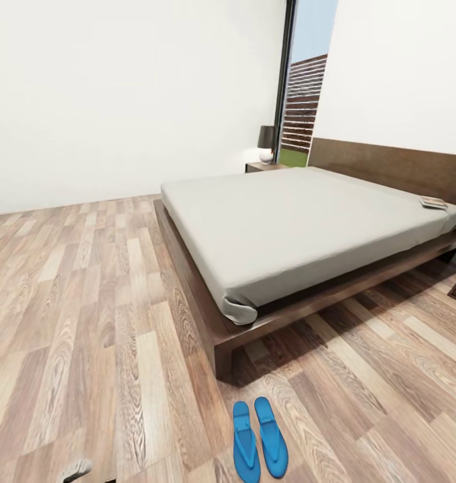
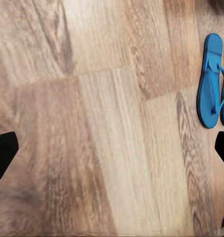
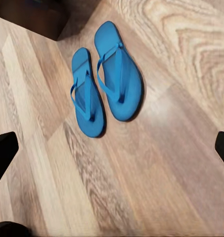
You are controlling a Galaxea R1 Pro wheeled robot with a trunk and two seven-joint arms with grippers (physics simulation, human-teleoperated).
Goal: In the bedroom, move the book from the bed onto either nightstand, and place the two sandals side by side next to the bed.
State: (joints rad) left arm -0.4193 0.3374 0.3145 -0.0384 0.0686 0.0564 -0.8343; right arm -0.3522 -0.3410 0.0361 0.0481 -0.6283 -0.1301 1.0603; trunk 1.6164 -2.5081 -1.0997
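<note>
On the floor just off the bed's (image 1: 302,221) foot corner, the two sandals (image 1: 259,437) lie side by side. The book (image 1: 432,202) rests on the mattress's far edge by the headboard, nearer the right arm. Both hands, the left hand (image 2: 112,153) and the right hand (image 3: 112,150), are spread wide and hold nothing.

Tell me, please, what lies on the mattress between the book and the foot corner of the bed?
Nothing: in the head view the pale mattress is bare from the book to the foot corner.
</note>
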